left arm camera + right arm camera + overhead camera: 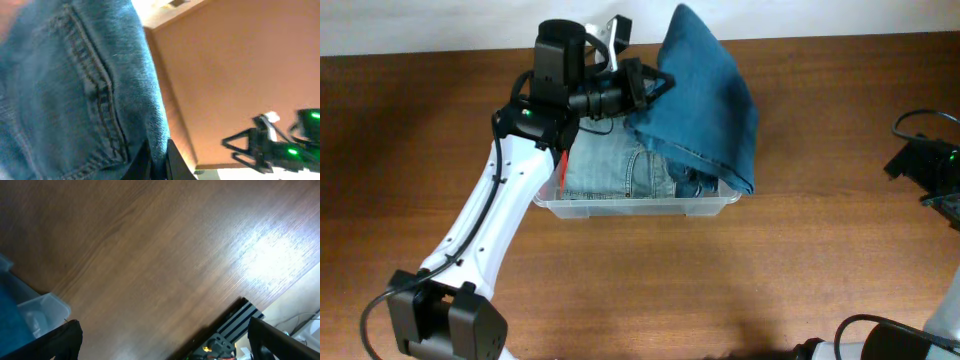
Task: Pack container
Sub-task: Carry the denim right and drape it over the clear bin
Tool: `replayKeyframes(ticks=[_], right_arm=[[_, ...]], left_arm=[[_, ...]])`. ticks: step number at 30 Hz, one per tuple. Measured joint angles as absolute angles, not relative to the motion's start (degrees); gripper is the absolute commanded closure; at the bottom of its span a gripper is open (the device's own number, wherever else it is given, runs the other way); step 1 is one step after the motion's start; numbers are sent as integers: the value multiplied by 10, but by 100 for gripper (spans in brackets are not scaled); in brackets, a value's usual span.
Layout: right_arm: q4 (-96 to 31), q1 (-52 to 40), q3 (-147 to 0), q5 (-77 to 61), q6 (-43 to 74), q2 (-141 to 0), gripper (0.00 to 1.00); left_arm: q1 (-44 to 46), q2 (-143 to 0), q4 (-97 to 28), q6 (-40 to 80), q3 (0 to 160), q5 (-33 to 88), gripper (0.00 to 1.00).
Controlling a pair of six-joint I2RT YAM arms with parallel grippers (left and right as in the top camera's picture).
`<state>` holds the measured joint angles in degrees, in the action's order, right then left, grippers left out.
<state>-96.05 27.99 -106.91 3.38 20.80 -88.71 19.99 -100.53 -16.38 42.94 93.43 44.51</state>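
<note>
Denim fills my left wrist view: the left pincer point(159, 162) is clenched on a fold of the blue jeans point(705, 100), holding them up over the right end of the container point(640, 207). That clear bin sits on the counter point(420, 150) toward 12 o'clock, with paler denim point(610, 170) lying inside. Farther off at 3 o'clock, my right pincer point(172, 342) hangs released above the wood.

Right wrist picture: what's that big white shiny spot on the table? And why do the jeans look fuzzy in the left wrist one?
Right wrist view: light glaring off the table, washing out the wood grain. Left wrist view: the jeans hang very close to the lens, so they blur. Overhead view: evenly lit and sharp.
</note>
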Motion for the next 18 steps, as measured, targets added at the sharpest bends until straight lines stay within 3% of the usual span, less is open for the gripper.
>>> replayKeyframes(ticks=[18], right_arm=[[-960, 280, -1069, 34, 208, -887, 1]], left_arm=[[214, -1006, -111, 482, 972, 508, 100]])
